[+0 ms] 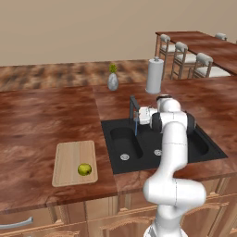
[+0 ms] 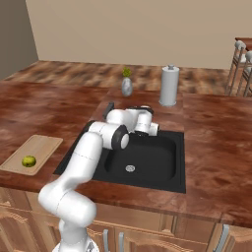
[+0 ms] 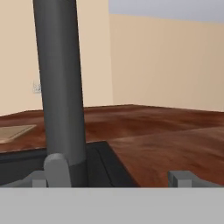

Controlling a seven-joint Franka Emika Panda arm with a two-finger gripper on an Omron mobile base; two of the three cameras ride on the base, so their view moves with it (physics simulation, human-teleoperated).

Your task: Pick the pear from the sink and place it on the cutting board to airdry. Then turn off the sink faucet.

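The yellow-green pear (image 1: 84, 169) (image 2: 29, 161) lies on the near part of the tan cutting board (image 1: 69, 159) (image 2: 42, 145), on the counter left of the black sink (image 1: 139, 159) (image 2: 152, 162). The dark sink faucet (image 1: 134, 107) (image 3: 59, 87) stands at the sink's back edge, and a thin blue stream falls from it into the left basin. My gripper (image 1: 140, 115) (image 3: 110, 178) is open, level with the faucet's post and right beside it. In the hand view the post rises just inside the left fingertip (image 3: 38, 179). The gripper holds nothing.
A grey vase (image 1: 113, 82) (image 2: 127, 86) with a yellow flower and a paper towel roll (image 1: 154, 76) (image 2: 169, 86) stand on the counter behind the sink. Chairs (image 1: 185, 58) and a dining table are at the far right.
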